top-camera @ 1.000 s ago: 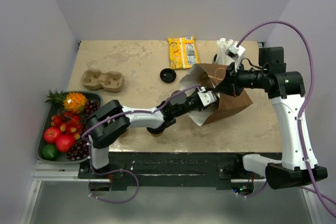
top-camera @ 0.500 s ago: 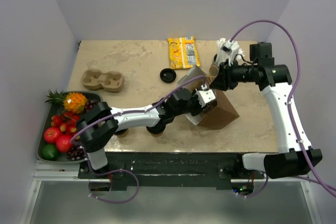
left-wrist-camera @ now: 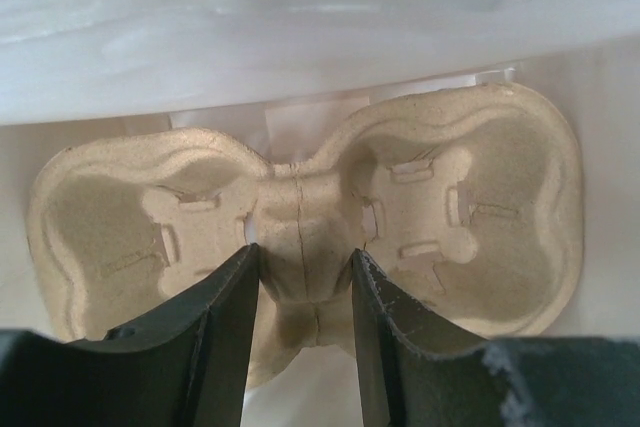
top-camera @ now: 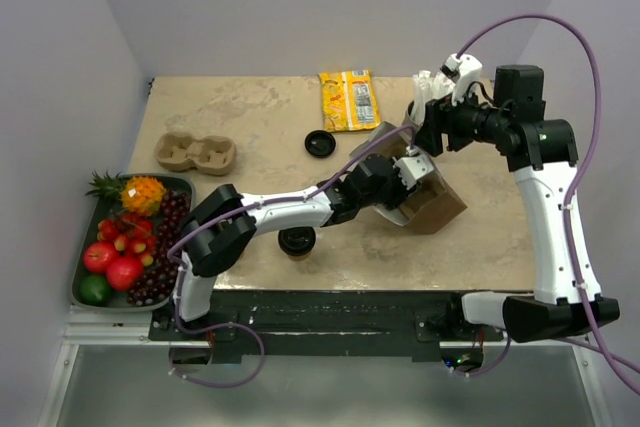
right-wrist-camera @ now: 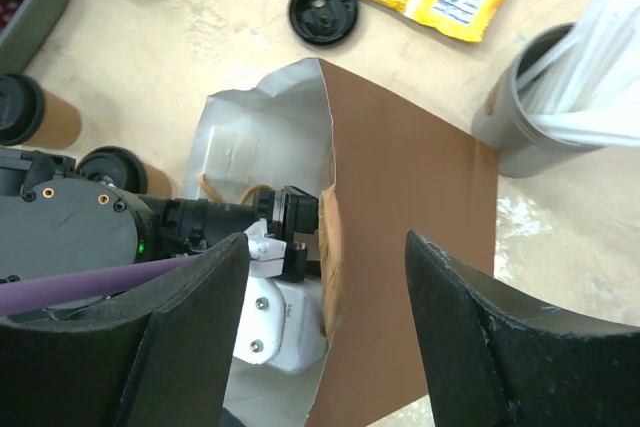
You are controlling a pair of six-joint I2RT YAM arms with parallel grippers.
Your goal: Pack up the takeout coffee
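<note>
My left gripper (left-wrist-camera: 300,282) is deep inside the brown paper bag (top-camera: 437,209), shut on the middle bridge of a moulded cardboard carrier (left-wrist-camera: 455,197). From above, the bag hides its fingers. My right gripper (right-wrist-camera: 328,243) hangs open over the bag's mouth, with the bag's rim (right-wrist-camera: 330,147) between its fingers and touching neither. Two kraft cups with black lids, the takeout coffee, stand left of the bag (right-wrist-camera: 28,112), (right-wrist-camera: 112,165); the left arm partly hides the second. The top view shows one lidded cup (top-camera: 298,241) near the front edge.
A loose black lid (top-camera: 320,143) lies mid-table. A second cardboard carrier (top-camera: 195,154) sits at the left, above a fruit tray (top-camera: 82,292). A yellow packet (top-camera: 348,99) lies at the back. A grey cup of white straws (right-wrist-camera: 535,107) stands right behind the bag.
My right gripper has opened, let go of the bag's rim and drawn back up. The left arm has pushed deeper into the bag.
</note>
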